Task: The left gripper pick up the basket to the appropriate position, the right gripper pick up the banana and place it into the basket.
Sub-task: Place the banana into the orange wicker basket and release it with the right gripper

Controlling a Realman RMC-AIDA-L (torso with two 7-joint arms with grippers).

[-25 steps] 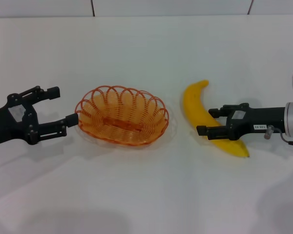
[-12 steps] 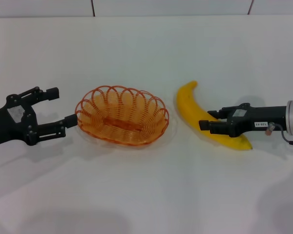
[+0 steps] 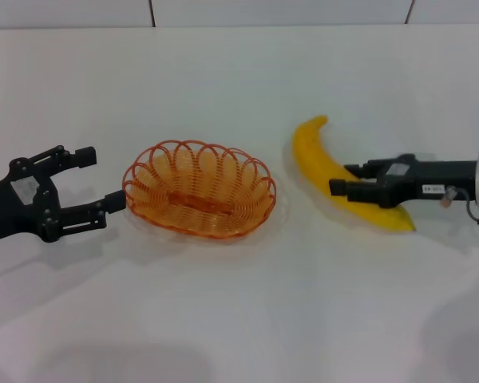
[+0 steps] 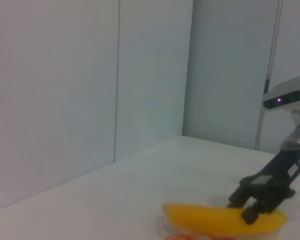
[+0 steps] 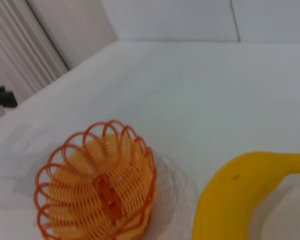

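Head view: left gripper [image 3: 92,182] at left, fingers spread wide, near finger tip touching left rim of basket [image 3: 199,189] (nothing held). Basket rests mid-table. Right gripper [image 3: 339,179] at right, fingers clamped across banana [image 3: 329,171], which lies right of basket, apart from it.

Left wrist view: banana [image 4: 210,219] beyond basket rim [image 4: 192,236], right gripper [image 4: 244,209] pinching it.

Right wrist view: basket [image 5: 97,190] left of banana [image 5: 240,192].

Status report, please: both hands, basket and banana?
Left hand open at basket rim, not gripping. Right hand shut on banana, outside basket. Path between them clear.
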